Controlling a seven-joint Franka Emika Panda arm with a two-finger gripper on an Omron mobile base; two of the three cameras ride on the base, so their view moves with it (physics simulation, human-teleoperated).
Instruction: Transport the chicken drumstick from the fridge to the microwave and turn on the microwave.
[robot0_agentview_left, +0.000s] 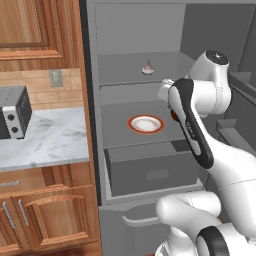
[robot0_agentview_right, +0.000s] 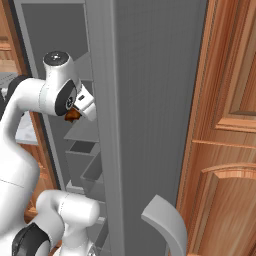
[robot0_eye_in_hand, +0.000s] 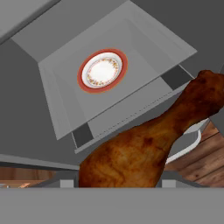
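Observation:
The chicken drumstick (robot0_eye_in_hand: 140, 153), glossy dark brown, hangs close under the hand camera, above and in front of the fridge (robot0_agentview_left: 135, 60) shelves. In the right base view a brown bit of the chicken drumstick (robot0_agentview_right: 72, 115) shows at my gripper (robot0_agentview_right: 75, 114), which is shut on it just outside the fridge opening. In the left base view my forearm hides most of the hand; a small brown patch of the drumstick (robot0_agentview_left: 173, 116) peeks out beside it. The microwave is out of view.
A red-rimmed white plate (robot0_agentview_left: 146, 124) (robot0_eye_in_hand: 103, 70) lies on the middle shelf. A garlic bulb (robot0_agentview_left: 148, 68) sits on the shelf above. The grey drawer (robot0_agentview_left: 150, 172) stands below. The fridge door (robot0_agentview_right: 150, 125) is open at right. A toaster oven (robot0_agentview_left: 14, 112) stands on the marble counter (robot0_agentview_left: 50, 140).

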